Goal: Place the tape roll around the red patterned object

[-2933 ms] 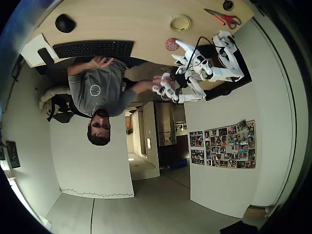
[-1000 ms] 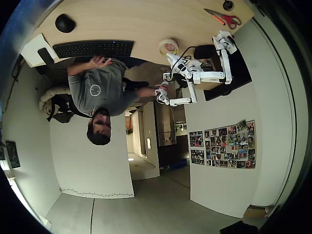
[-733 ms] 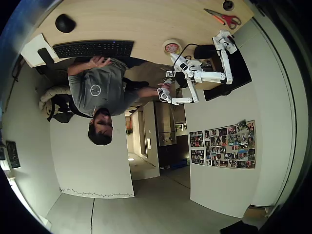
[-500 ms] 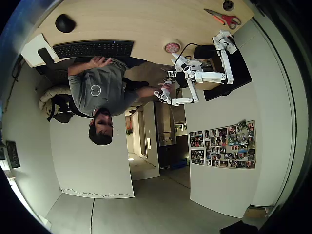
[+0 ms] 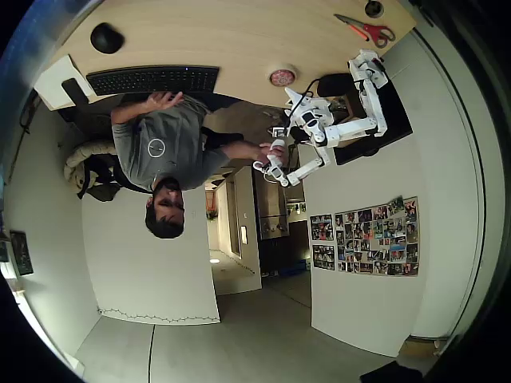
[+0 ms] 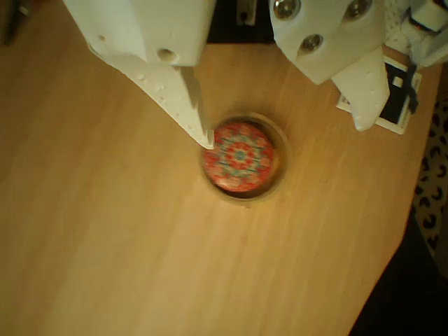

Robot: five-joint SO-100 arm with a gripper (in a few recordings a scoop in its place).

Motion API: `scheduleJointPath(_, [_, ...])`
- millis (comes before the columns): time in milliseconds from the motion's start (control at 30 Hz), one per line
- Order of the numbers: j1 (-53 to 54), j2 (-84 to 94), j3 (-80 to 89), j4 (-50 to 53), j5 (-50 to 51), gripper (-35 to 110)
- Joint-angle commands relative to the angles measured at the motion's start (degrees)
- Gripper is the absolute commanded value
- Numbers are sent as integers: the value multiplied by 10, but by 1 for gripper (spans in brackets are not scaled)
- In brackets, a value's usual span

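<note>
Pulled back from the pale wooden table (image 6: 105, 231), the white two-finger pincer (image 6: 283, 136) hangs spread and empty above the cream-yellow tape ring (image 6: 278, 171), which now encircles the round red patterned ball (image 6: 239, 156). Left fingertip (image 6: 203, 136) overlaps the ring's rim, so a straight lift looks safest. Rightward, the table's edge runs close; leftward lies open wood.

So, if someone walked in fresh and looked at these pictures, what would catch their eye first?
Most likely the red patterned object in the middle of the wrist view, sitting inside the tape roll on the wooden table. Above it the white gripper hangs with its fingers spread, holding nothing. In the overhead view, a person sits by a black keyboard, with red-handled scissors near the table's corner.
</note>
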Motion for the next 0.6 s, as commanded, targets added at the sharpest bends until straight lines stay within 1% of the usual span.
scheduleJointPath(0, [15,101,36,23,-14,49])
scheduleJointPath(167, [48,225,178,6,1,48])
scheduleJointPath(267, [69,290,236,-3,-4,48])
scheduleJointPath(367, [79,322,265,-18,-13,48])
scheduleJointPath(567, [78,314,269,-38,-16,48])
